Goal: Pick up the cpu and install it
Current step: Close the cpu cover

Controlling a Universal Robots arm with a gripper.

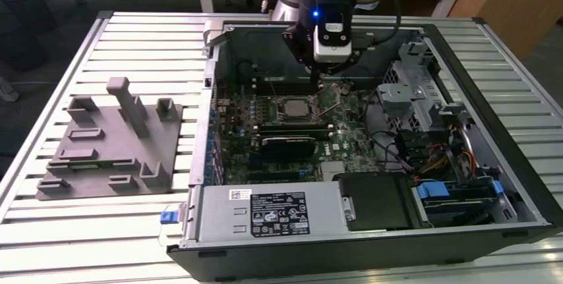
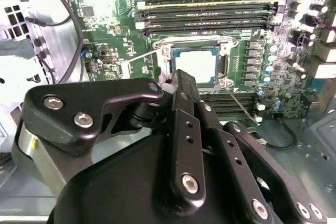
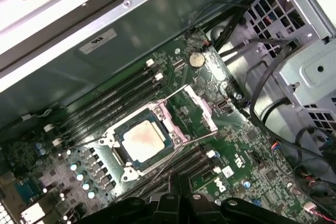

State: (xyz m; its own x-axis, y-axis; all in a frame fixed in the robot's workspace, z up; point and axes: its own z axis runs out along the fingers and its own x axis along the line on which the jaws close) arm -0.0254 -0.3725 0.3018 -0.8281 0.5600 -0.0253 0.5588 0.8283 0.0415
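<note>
The cpu [image 1: 293,108] lies flat in the motherboard socket, its silvery top facing up with a pale rim around it; both wrist views show it, cpu [image 2: 197,66] and cpu [image 3: 140,136]. The socket's metal load plate [image 3: 202,109] stands swung open beside it, and a thin wire lever [image 2: 137,57] sticks out near it. My gripper [image 1: 327,73] hangs just above the board, a little beyond the socket toward the case's back wall. Its black fingers [image 2: 181,95] look pressed together and shut, and I see nothing held between them.
The open computer case [image 1: 211,99] lies on a slatted metal table. A drive cage [image 1: 413,93] and cables stand at the exterior view's right, the power supply [image 1: 264,211] at the front. Memory slots [image 2: 210,14] flank the socket. A grey parts fixture [image 1: 110,145] sits outside the case.
</note>
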